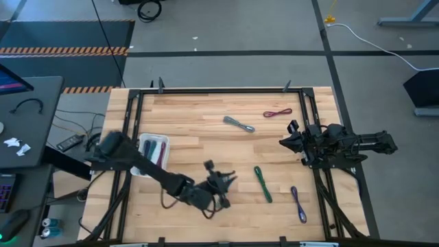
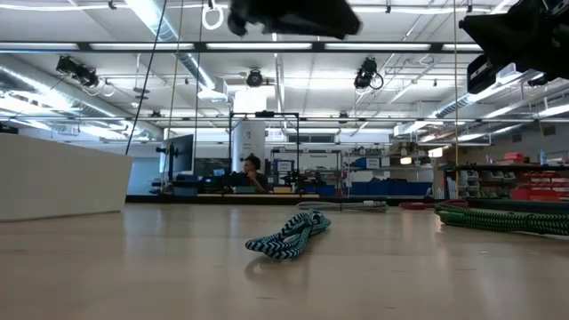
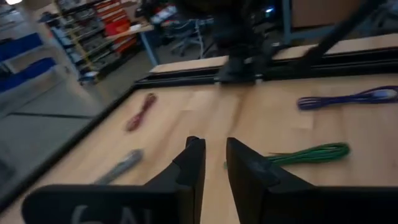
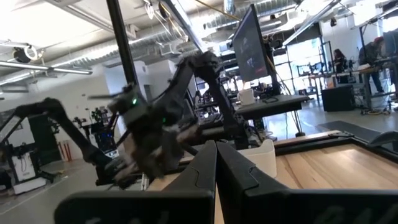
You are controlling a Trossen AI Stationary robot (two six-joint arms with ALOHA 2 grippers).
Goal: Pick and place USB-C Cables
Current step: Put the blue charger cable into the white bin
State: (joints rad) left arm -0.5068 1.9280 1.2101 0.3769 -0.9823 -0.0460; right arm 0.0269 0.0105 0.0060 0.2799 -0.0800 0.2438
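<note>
Five cables lie loose on the wooden table: a maroon cable (image 1: 278, 112), a grey cable (image 1: 239, 124), a green cable, a purple cable and a teal cable. The teal cable (image 2: 289, 236) lies flat in the low view. More cables lie in the white tray (image 1: 152, 152). My left gripper (image 1: 221, 180) hovers over the teal cable, left of the green cable (image 3: 311, 154), narrowly open and holding nothing (image 3: 215, 155). My right gripper (image 1: 285, 142) is raised at the table's right side, shut and holding nothing (image 4: 216, 155).
A black frame (image 1: 206, 91) runs along the table's edges. The white tray sits near the left edge, under my left arm. Bare wood lies between the grey cable and the green cable. A desk with gear (image 1: 20, 116) stands left of the table.
</note>
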